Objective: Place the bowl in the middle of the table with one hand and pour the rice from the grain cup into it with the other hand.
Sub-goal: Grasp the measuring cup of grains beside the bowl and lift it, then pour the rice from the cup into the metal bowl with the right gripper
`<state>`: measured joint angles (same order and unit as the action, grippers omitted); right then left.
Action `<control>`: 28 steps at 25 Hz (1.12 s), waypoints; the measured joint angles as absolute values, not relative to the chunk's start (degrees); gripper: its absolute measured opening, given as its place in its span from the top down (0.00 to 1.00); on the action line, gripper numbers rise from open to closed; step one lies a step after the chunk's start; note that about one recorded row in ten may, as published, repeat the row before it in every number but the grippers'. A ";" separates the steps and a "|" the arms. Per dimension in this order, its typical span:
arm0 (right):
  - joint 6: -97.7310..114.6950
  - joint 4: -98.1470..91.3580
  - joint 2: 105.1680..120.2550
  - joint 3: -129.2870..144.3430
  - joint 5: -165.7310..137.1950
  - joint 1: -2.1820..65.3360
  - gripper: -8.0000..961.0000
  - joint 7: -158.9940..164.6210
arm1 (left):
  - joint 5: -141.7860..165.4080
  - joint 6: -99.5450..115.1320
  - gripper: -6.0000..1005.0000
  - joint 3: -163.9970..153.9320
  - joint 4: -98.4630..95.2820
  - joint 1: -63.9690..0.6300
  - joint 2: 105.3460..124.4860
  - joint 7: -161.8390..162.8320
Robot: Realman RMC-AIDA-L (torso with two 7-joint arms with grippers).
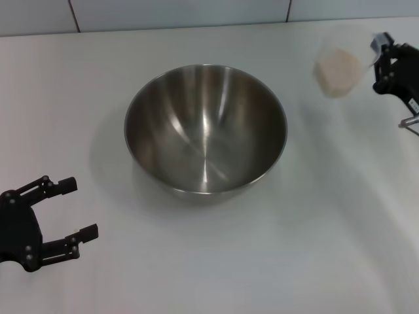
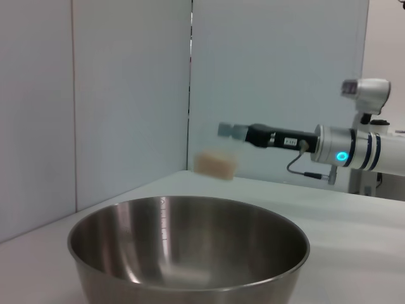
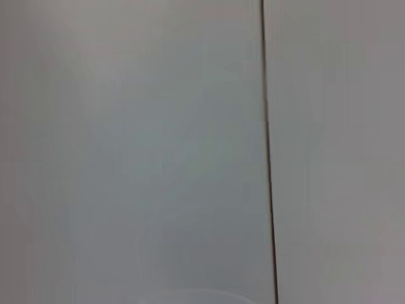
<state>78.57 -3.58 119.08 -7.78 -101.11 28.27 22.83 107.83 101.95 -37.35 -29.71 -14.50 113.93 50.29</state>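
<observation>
One bare bowl [image 1: 205, 128], rice [image 1: 338, 70] in the lifted grain cup [image 1: 340, 72].

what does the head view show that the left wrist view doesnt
Only the head view shows the left gripper, open and empty above the table beside the bowl. Only the left wrist view shows the right arm's silver-grey body with a blue light, and that the grain cup is lifted off the table. Both show the bowl, empty, and the right gripper holding the cup of rice.
</observation>
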 joint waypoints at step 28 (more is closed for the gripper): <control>81.60 -0.41 119.30 12.89 -101.73 38.03 0.97 23.33 | 107.62 102.57 0.14 -37.35 -30.33 -13.97 114.35 50.34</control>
<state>81.60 -0.41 119.30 12.89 -101.73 38.03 23.33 107.62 102.57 -37.35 -30.33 -13.97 114.35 50.34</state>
